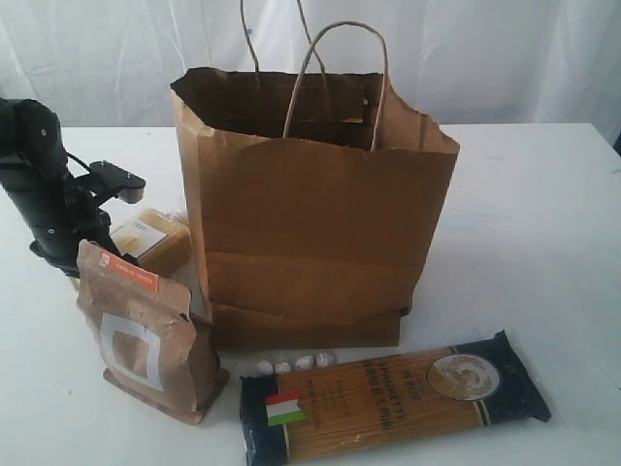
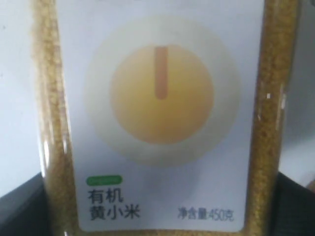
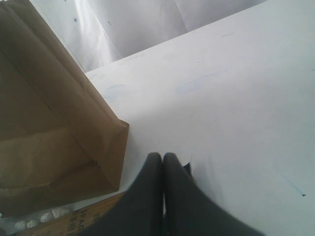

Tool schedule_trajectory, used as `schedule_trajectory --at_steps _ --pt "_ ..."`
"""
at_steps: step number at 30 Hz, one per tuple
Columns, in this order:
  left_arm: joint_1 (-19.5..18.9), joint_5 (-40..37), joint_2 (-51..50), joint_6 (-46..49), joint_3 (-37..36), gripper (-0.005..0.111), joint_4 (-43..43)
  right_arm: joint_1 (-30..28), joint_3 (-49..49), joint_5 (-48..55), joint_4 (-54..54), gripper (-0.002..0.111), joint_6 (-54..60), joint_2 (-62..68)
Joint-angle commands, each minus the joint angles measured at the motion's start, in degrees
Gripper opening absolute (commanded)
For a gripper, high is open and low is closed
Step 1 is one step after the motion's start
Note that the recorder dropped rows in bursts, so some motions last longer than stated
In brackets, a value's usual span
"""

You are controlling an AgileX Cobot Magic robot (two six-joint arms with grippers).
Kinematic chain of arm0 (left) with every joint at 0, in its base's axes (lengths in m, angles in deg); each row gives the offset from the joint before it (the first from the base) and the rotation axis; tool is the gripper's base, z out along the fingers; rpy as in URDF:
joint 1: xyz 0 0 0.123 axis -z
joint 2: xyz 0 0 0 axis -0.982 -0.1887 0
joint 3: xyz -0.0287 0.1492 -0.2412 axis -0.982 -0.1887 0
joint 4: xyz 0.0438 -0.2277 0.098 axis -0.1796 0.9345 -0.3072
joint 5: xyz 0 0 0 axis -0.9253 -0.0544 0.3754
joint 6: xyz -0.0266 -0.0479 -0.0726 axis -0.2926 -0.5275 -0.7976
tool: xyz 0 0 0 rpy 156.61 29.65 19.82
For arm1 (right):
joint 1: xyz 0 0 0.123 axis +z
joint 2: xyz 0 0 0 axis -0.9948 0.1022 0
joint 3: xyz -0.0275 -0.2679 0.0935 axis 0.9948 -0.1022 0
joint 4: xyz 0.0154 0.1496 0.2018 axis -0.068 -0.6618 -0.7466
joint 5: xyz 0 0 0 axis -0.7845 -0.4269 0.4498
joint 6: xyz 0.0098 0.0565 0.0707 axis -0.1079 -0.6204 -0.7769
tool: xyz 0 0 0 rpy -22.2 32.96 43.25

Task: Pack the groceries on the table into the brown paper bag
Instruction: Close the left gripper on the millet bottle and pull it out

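Left end effector (image 2: 157,219): we see it spread wide, with the clear, flat-sided bottle of yellow grain (image 1: 153,241) between its dark fingers (image 2: 19,211). We cannot tell whether the pads already press on it.
Right end effector (image 3: 163,164): its two dark fingers are closed together on nothing. It hovers over the table near the bag's lower corner and one end of the spaghetti packet.
Bottle's place: it is low down just beside the bag's wall on the left arm's side, behind the pouch. The pouch hides its underside, so we cannot tell whether it rests on the large flat white table (image 1: 543,243).
How it handles: we judge it full, so fairly heavy. The walls look rigid and smooth, and the glossy white label is likely to be slippery.
Where to hold: we would grip across the two narrow grain-showing flanks, about mid-length, and squeeze firmly.
Bag: the tall kraft-brown paper carrier bag with cord handles (image 1: 310,233) stands upright, mouth open. Its thin walls would probably buckle if bumped, so the bottle should clear the jagged rim.
Pouch: the kraft paper pouch with an orange strip (image 1: 146,340) stands in front of the bottle. It looks soft and could topple if brushed.
Spaghetti: the long dark-blue spaghetti packet with an Italian flag (image 1: 388,403) lies flat before the bag. Its contents are brittle, so it is best held near the middle.
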Motion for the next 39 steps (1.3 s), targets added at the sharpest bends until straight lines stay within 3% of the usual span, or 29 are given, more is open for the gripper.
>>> schedule_trajectory --at_steps 1,11,20,32,39 --pt "0.01 -1.37 3.75 -3.18 -0.25 0.000 -1.13 -0.44 -0.24 -0.55 0.59 0.000 -0.06 -0.16" --pt "0.01 -1.64 10.48 -5.46 -0.25 0.000 -1.02 -0.44 -0.24 -0.55 0.59 0.000 -0.06 -0.16" --pt "0.01 -8.00 10.65 -5.81 -1.56 0.000 -0.91 -0.44 -0.24 -0.55 0.59 0.000 -0.06 -0.16" --pt "0.01 -13.21 10.65 -6.79 -13.84 0.000 -0.45 -0.44 -0.24 -0.55 0.59 0.000 -0.06 -0.16" --pt "0.01 -10.33 10.65 -7.48 -18.47 0.000 -0.45 -0.44 -0.24 -0.55 0.59 0.000 -0.06 -0.16"
